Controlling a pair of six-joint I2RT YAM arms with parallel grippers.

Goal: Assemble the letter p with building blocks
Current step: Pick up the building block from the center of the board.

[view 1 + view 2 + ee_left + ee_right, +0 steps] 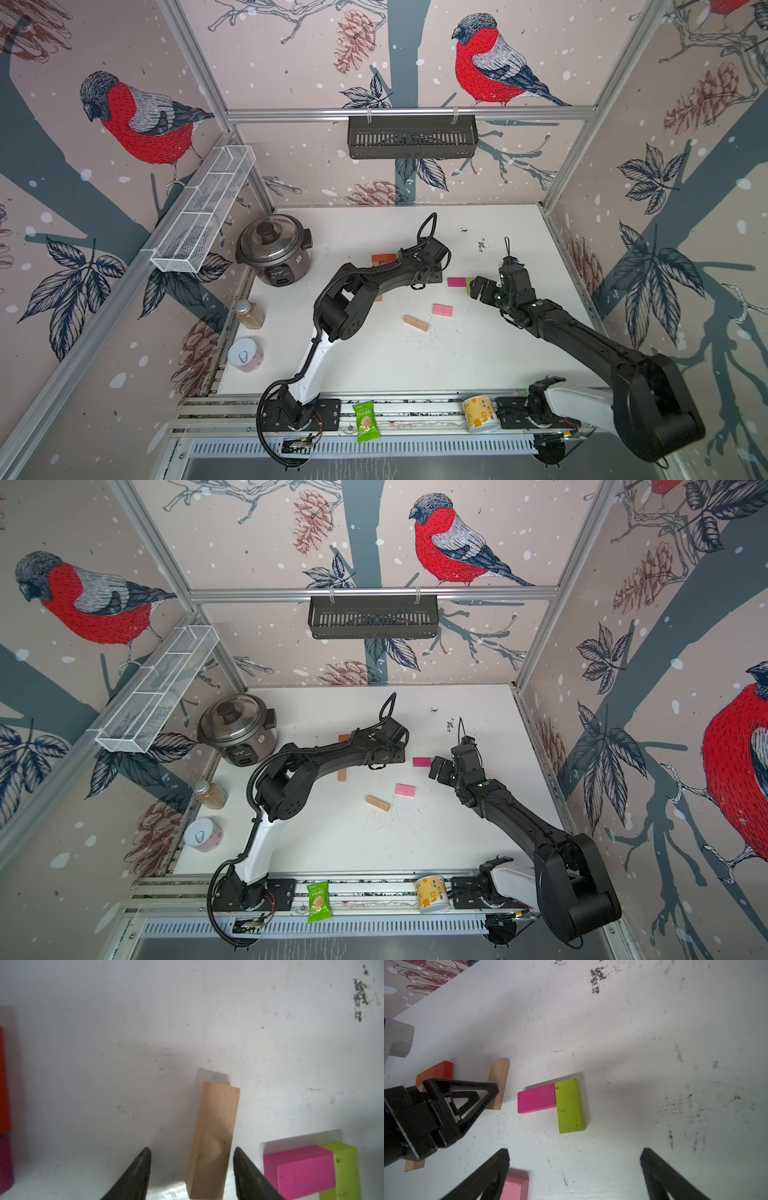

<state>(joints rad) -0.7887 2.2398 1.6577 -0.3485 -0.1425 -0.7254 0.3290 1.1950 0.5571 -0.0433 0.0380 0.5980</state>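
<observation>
My left gripper (191, 1150) is low over the white table (374, 365), with its 2 fingers astride a tan block (214, 1136) lying there. The gap is middling. 1 finger is just beside the block's long side, though I cannot tell if it touches. The other finger stands clear, so nothing is clamped.

In the right wrist view, that block lies between 2 pairs of coloured blocks. To its left, an orange block (425, 1077) and a red block (444, 1070) lie side by side, partly behind the left gripper. To its right, a magenta block (536, 1099) butts its end against the side of a lime-green block (570, 1105), making an L.

My right gripper (575, 1150) hangs above the table just near of that L, right of centre. Its fingers are spread wide and nothing is between them.

In both top views, a pink block (442, 309) lies alone nearer to me than the magenta one. A loose tan block (415, 323) lies askew, just left of the pink block and a little nearer.

The end of a 3rd tan block (341, 774) pokes out from under the left arm.

The letter p is not formed, and some of its pieces lie apart across the middle of the table.
</observation>
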